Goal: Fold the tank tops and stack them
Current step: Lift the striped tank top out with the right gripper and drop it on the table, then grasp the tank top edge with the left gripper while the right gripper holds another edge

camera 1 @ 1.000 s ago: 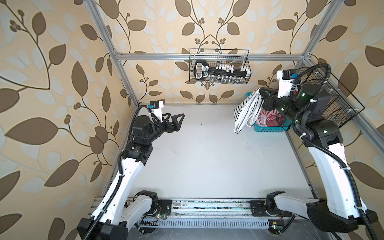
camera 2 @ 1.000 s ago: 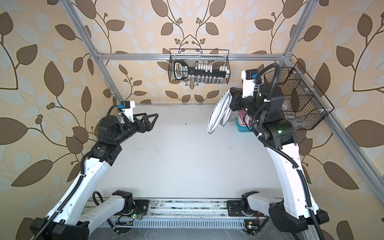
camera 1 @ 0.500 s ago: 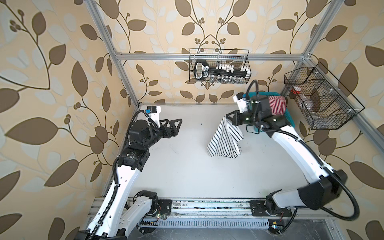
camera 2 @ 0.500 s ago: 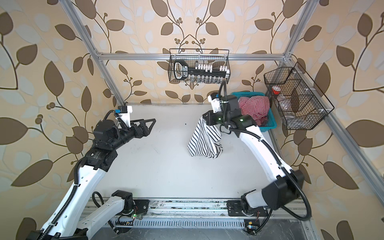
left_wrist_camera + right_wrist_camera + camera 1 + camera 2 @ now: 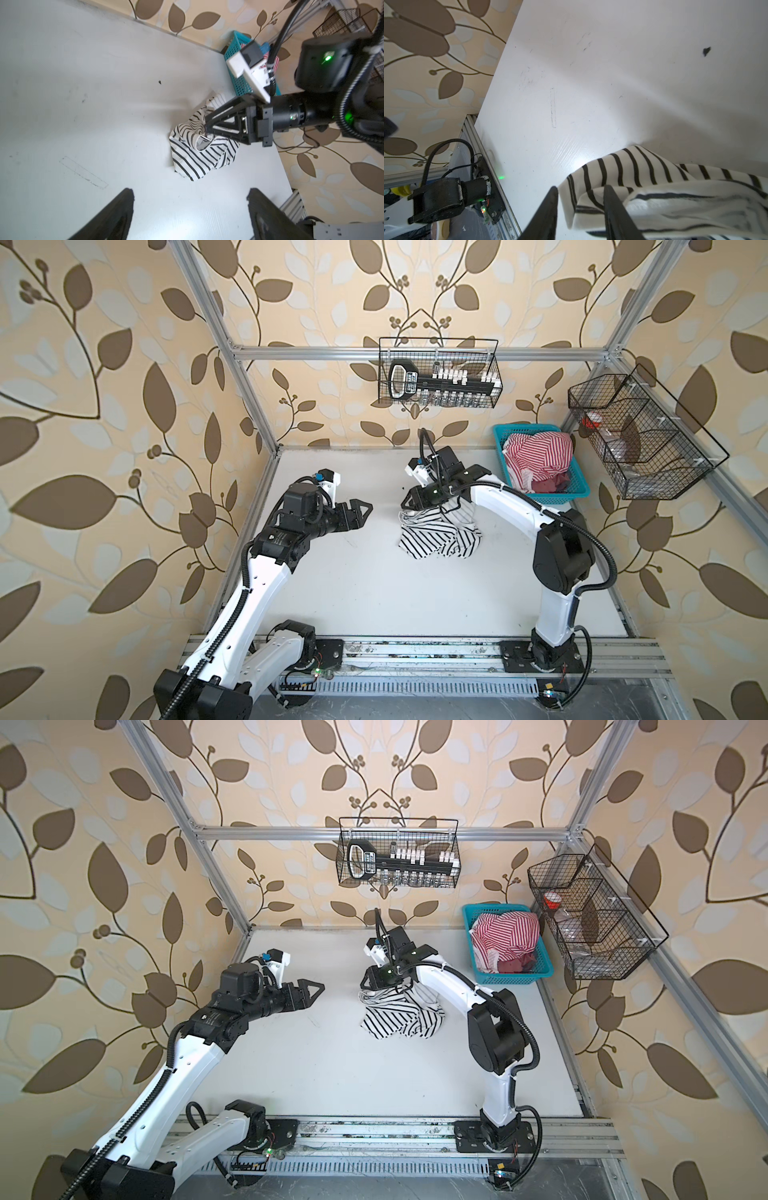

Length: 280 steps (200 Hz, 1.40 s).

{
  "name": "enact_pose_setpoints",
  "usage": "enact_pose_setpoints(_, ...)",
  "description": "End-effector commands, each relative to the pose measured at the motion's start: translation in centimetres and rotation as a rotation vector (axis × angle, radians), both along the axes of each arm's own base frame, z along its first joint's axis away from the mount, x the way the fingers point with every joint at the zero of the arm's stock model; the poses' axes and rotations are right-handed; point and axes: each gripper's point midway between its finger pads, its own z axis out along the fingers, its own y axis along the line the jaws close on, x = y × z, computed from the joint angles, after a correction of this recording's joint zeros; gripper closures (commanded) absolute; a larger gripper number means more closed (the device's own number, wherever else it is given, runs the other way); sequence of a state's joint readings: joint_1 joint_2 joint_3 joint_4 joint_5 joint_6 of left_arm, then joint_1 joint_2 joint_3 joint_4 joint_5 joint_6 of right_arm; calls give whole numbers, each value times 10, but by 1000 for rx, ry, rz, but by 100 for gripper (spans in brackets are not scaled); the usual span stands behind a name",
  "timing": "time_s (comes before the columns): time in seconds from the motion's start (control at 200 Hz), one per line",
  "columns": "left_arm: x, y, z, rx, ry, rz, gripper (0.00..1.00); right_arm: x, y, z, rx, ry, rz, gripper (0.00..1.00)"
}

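A white tank top with bold black stripes [image 5: 436,537] [image 5: 399,1019] lies crumpled on the white table, right of the middle. My right gripper [image 5: 406,505] [image 5: 366,984] sits low at its far left edge. In the right wrist view its jaws [image 5: 581,187] stand apart, with a fold of the striped cloth [image 5: 654,176] lying loose between them. The red-striped tank top [image 5: 538,456] [image 5: 507,936] is bunched in the teal basket [image 5: 557,498] at the back right. My left gripper [image 5: 365,512] [image 5: 190,190] hovers open and empty, left of the striped top [image 5: 193,153].
A dark red cloth [image 5: 548,485] lies under the red-striped top in the basket. A wire basket [image 5: 438,377] with tools hangs on the back wall. Another wire basket [image 5: 640,439] hangs on the right wall. The arms' base rail [image 5: 415,651] runs along the table's front edge.
My right arm swung from the basket to mid-table with the black-striped top, lowered it onto the surface, and its jaws parted. My left gripper shifted slightly and narrowed a little.
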<state>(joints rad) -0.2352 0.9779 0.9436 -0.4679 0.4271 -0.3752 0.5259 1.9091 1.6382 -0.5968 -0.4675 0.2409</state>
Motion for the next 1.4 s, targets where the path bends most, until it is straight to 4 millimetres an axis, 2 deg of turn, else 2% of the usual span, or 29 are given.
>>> enact_pose_setpoints(0.0,-11,-28,-10,-9,50,-104,15,11,-37,36,-3,-94,-63,57)
enact_pose_setpoints(0.05,-13,-43,-13,-1,65,-144,16,16,-59,32,-7,-82,-110,49)
enact_pose_setpoints(0.15,-15,-72,-23,28,101,-219,16,22,-98,19,-17,-69,-194,47)
enact_pose_setpoints(0.22,-17,-88,-31,51,129,-258,17,23,-114,8,-14,-48,-219,47)
enact_pose_setpoints(0.28,-18,-101,-37,61,157,-290,18,19,-119,-2,-23,-16,-205,48)
enact_pose_setpoints(0.425,-24,-120,-49,91,203,-343,18,-4,-103,-18,-17,28,-109,48)
enact_pose_setpoints(0.645,-21,-114,-48,115,178,-301,16,-28,-76,-44,-43,91,-12,48)
enact_pose_setpoints(0.86,-27,-106,-46,131,163,-288,15,-14,-79,-60,-125,107,-60,49)
enact_pose_setpoints(0.99,-28,-104,-48,130,167,-284,15,1,-80,-56,-148,83,-90,48)
enact_pose_setpoints(1.18,-29,-104,-51,134,172,-285,14,15,-71,-46,-147,65,-83,48)
enact_pose_setpoints(1.285,-29,-103,-52,137,172,-285,14,17,-69,-48,-156,76,-77,50)
enact_pose_setpoints(1.395,-30,-103,-54,141,176,-288,14,13,-72,-59,-189,112,-65,55)
